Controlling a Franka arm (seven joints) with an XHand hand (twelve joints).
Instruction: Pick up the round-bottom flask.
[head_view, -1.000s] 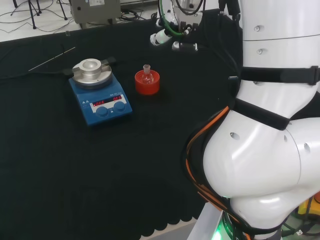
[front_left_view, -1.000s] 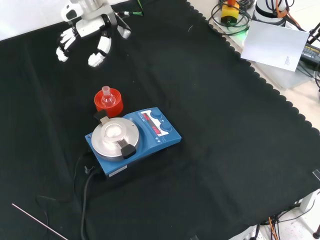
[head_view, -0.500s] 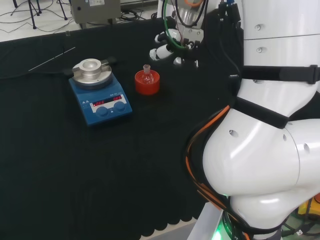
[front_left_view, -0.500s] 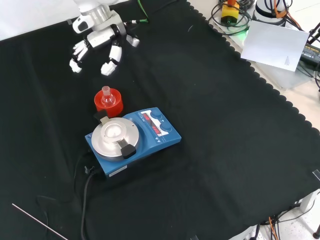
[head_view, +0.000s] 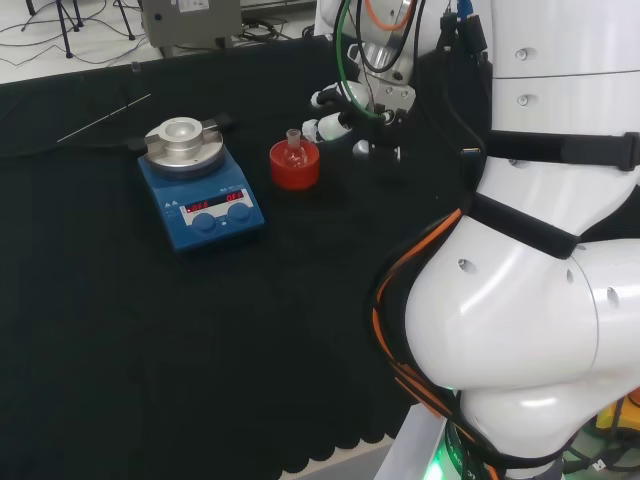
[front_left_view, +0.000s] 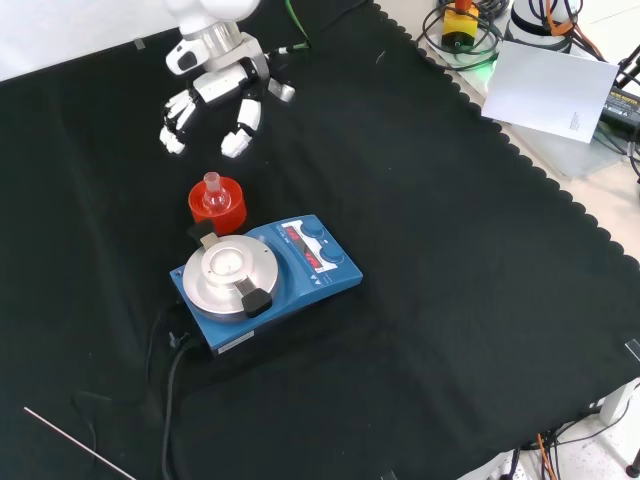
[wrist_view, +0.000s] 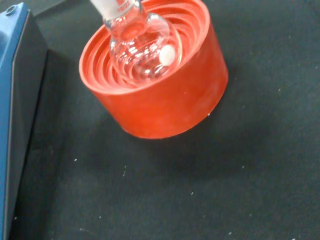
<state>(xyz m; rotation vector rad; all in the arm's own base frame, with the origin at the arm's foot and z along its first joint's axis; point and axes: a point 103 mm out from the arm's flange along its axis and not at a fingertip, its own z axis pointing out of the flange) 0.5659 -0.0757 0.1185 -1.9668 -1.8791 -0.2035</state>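
While the hand (front_left_view: 222, 92) is hanging over the cloth in the upper left of the front view, its fingers (front_left_view: 240, 132) are spreading downward, relaxed and holding nothing. Just below it in that view, the round-bottom flask (front_left_view: 212, 196) is sitting upright in a red ribbed stand (front_left_view: 228, 212), apart from the hand. In the head view the hand (head_view: 352, 112) is showing at upper centre, just right of the flask (head_view: 294, 149) and its stand (head_view: 294, 168). A blue hotplate stirrer (front_left_view: 262, 278) with a round metal top is standing right beside the stand, toward the lower part of the front view. In the wrist view the clear flask (wrist_view: 140, 45) is resting in the stand's ribbed hollow (wrist_view: 155, 90), with the stirrer's blue edge (wrist_view: 15, 100) at the frame's left side.
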